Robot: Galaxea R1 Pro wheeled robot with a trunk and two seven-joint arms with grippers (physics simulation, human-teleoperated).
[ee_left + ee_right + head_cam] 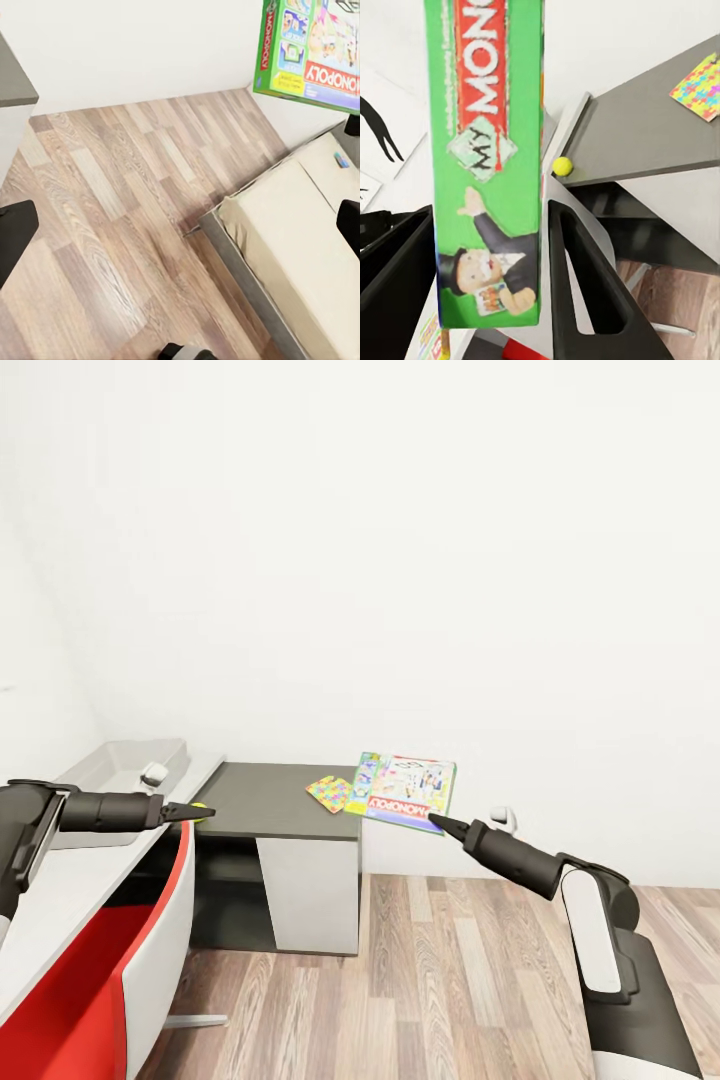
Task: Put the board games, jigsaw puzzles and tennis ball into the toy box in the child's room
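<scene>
So the table (60, 880) ran along the left, joined to the dark cabinet (270, 800) at the far wall. The toy box (120, 765) sat at the table's far end. The bed (300, 247) showed in the left wrist view. Right gripper (440, 822) was clamped on the green-edged board game (405, 790), held above the floor right of the cabinet. One jigsaw puzzle (330, 793) lay on the cabinet's right part. Tennis ball (200, 808) sat on the cabinet's front left corner, beyond the left gripper (195, 812); its fingers (15, 232) were apart.
</scene>
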